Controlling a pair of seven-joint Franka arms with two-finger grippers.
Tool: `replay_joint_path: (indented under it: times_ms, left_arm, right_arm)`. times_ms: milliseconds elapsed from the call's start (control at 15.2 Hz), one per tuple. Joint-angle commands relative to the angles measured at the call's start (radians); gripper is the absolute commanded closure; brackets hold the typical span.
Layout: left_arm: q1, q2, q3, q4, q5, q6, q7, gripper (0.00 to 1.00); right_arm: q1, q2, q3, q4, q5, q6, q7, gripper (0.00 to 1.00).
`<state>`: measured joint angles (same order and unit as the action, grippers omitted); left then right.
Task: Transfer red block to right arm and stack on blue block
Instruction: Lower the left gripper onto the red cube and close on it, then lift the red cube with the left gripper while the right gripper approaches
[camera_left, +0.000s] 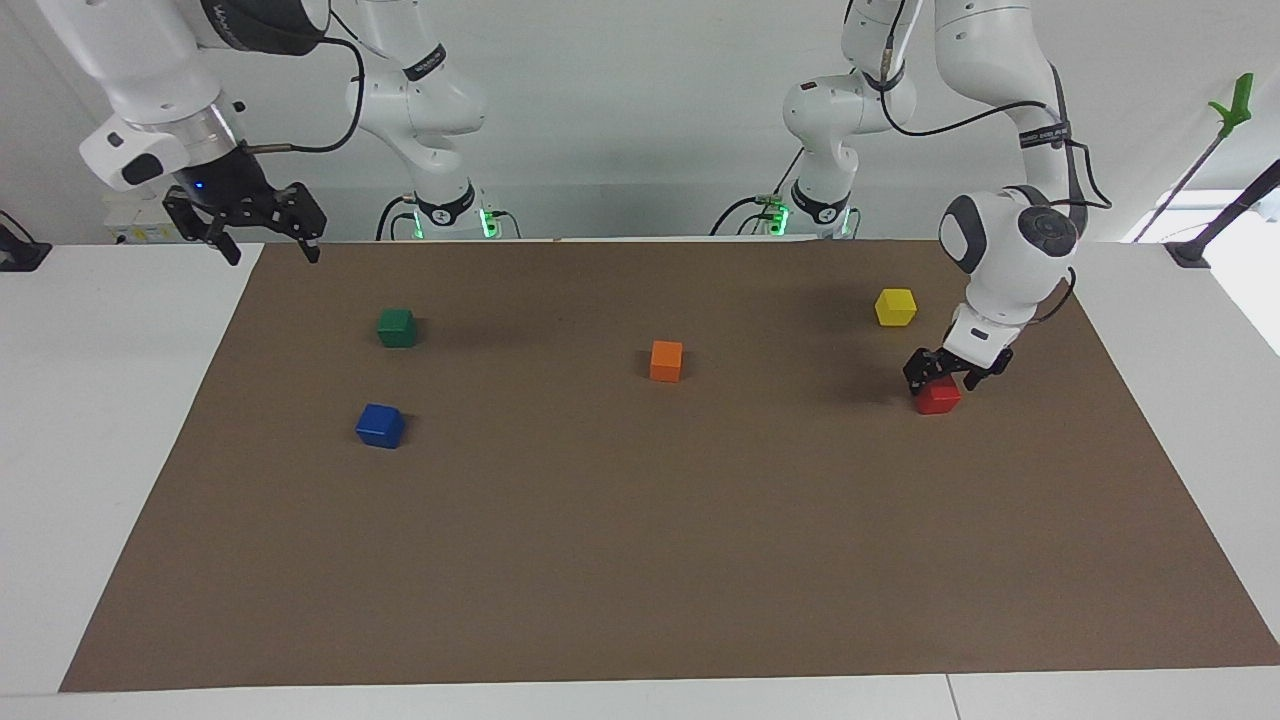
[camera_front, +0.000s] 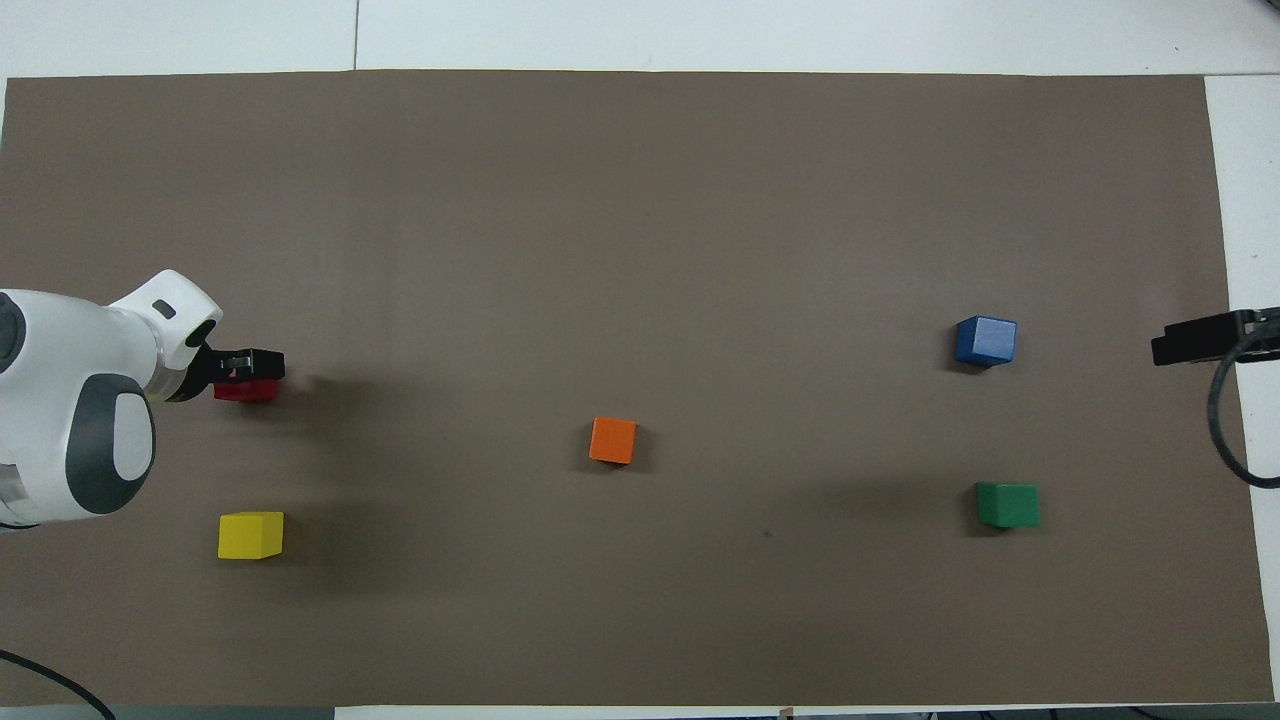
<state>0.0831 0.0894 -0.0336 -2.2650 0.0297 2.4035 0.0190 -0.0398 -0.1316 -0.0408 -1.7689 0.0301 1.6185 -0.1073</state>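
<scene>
The red block (camera_left: 940, 398) sits on the brown mat at the left arm's end of the table; it also shows in the overhead view (camera_front: 246, 391). My left gripper (camera_left: 944, 383) is low over it, open, with a finger on each side of the block's top. It shows in the overhead view (camera_front: 245, 365) too. The blue block (camera_left: 380, 425) sits on the mat toward the right arm's end, also seen from overhead (camera_front: 985, 340). My right gripper (camera_left: 270, 250) is moving, raised and open above the mat's edge at its own end (camera_front: 1190, 340).
A green block (camera_left: 397, 327) lies nearer to the robots than the blue one. An orange block (camera_left: 666, 360) is mid-mat. A yellow block (camera_left: 895, 306) lies nearer to the robots than the red one. The brown mat (camera_left: 640, 560) covers most of the white table.
</scene>
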Motion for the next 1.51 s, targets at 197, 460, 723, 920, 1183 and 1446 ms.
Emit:
replay_joint_path:
  times_ms: [197,460,723,920,1183,1446]
  left_arm:
    - [0.009,0.023,-0.003,-0.024,0.013,0.048,-0.019,0.50]
    - [0.004,0.024,-0.006,0.086,-0.005,-0.160,-0.066,1.00]
    - [-0.034,-0.006,-0.014,0.256,-0.155,-0.505,-0.158,1.00]
    - [-0.091,-0.083,-0.018,0.320,-0.293,-0.668,-0.359,1.00]
    - [-0.198,-0.209,-0.029,0.314,-0.545,-0.699,-0.831,1.00]
    - [-0.281,-0.243,-0.072,0.312,-0.749,-0.678,-1.063,1.00]
  right_arm:
    - [-0.052,-0.082,-0.005,-0.231,0.305,0.116,-0.223,0.00]
    - [-0.121,-0.086,-0.008,-0.371,0.636,0.165,-0.418,0.00]
    - [-0.170,-0.034,-0.008,-0.458,0.927,0.162,-0.645,0.00]
    - [-0.169,0.009,-0.007,-0.494,1.105,0.101,-0.729,0.00]
    - [-0.158,0.081,-0.005,-0.498,1.278,-0.102,-0.799,0.00]
    - [-0.138,0.122,-0.005,-0.605,1.457,-0.320,-0.836,0.00]
